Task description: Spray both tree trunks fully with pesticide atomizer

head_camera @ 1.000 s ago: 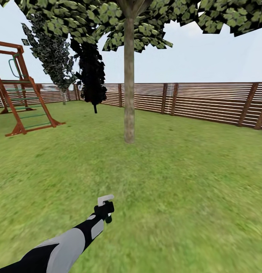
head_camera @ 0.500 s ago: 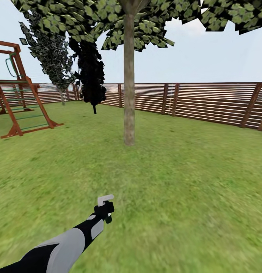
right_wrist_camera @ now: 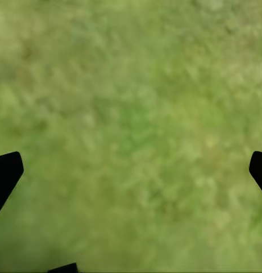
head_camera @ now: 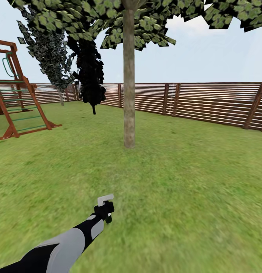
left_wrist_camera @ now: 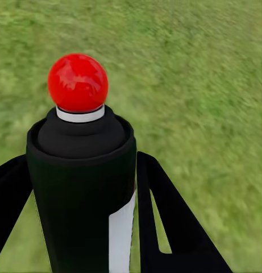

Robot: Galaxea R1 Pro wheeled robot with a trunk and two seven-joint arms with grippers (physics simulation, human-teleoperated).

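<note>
One tree stands straight ahead in the garden, and its mottled grey-brown tree trunk (head_camera: 129, 94) rises from the lawn to a crown of blocky green leaves (head_camera: 146, 22). My left gripper (head_camera: 105, 209) reaches forward low over the grass, well short of the trunk. It is shut on the pesticide atomizer (left_wrist_camera: 79, 193), a near-black bottle with a pale stripe and a red ball top (left_wrist_camera: 77, 82). Black fingers (left_wrist_camera: 165, 222) press on both of its sides. My right gripper (right_wrist_camera: 131, 170) is open over bare grass, with just the fingertips (right_wrist_camera: 5, 173) at the picture's edges.
A brown slat fence (head_camera: 206, 100) runs across the back and right. A wooden playset (head_camera: 17, 98) stands at the far left. Two darker narrow trees (head_camera: 90, 72) stand behind the trunk to the left. Lawn (head_camera: 184, 189) lies open between me and the trunk.
The whole head view has shifted: the playset has slid left and the trunk's base sits slightly lower. The left arm and the atomizer hold the same place in the picture.
</note>
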